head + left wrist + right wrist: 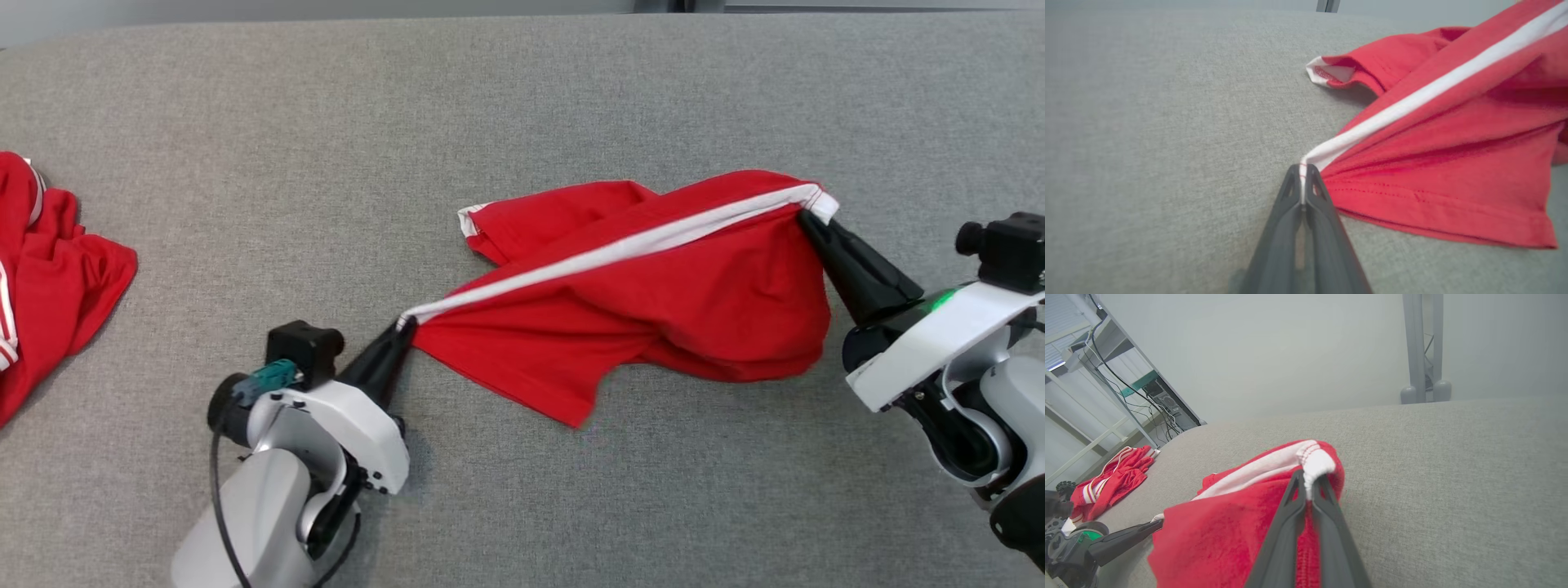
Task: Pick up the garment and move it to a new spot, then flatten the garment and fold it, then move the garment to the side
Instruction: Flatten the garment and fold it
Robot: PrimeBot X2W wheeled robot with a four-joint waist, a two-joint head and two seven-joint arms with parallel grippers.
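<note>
Red garment [653,310] with a white stripe along its upper edge, stretched on a slant across the middle of a grey cloth-covered desk [522,106], lower end toward the robot's left, higher end toward its right. Sags in loose folds below the taut stripe, with the bulk bunched near the right end and a hemmed flap spilling onto the desk toward the near edge. Behind the stripe, an opening with a white cuff, gaping, its edge arched up off the desk. At the stripe's left end, left pincer [404,327], pressed together and clamped on the garment's white corner. From the left wrist, a sliver of white cloth caught between the two dark fingers [1286,216]. At the stripe's right end, right pincer [804,216], likewise closed tight on the garment, with the white corner poking out past its tips in the right wrist view. Green light [943,300] glowing on the right wrist housing. Well apart from all this, at the desk's far left, a second red garment [49,278] with white stripes, crumpled in a heap. Beyond the desk in the right wrist view, a pale wall [1290,343], a grey upright post [1423,347] and a metal rack [1106,388] with dangling cables.
</note>
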